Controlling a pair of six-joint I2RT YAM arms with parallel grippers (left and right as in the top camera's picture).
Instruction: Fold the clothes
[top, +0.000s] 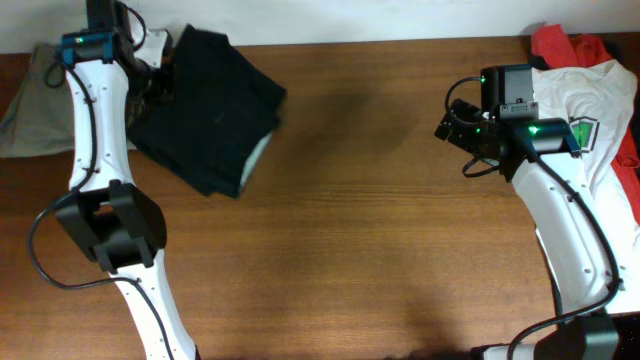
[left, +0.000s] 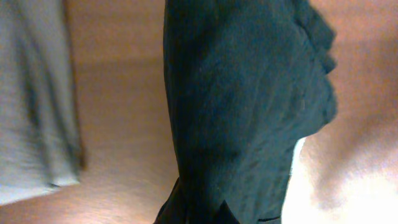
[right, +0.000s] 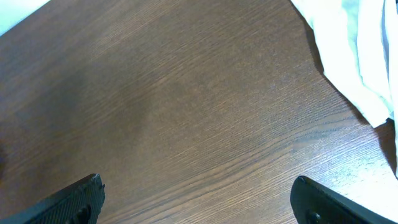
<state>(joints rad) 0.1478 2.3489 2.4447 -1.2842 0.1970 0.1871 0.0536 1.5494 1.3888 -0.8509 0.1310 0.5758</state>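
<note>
Held folded far-left above the table (top: 380, 200), the dark garment (top: 215, 110) looks finished, left fingers (top: 152, 78) at its edge, grip closed; right fingers (right: 74, 199) spread wide, empty, near the white shirt (top: 600, 110), probably next.

The tabletop (top: 380, 220) is brown with fine wood grain. Beside the left end effector (top: 152, 78) the folded garment (top: 215, 110) is black with a pale edge, and on the other side lies grey-beige cloth (top: 25, 100). Past the right end effector (top: 452, 125), a white shirt (top: 605, 100) bears a green print, with red cloth (top: 560, 42) alongside.
</note>
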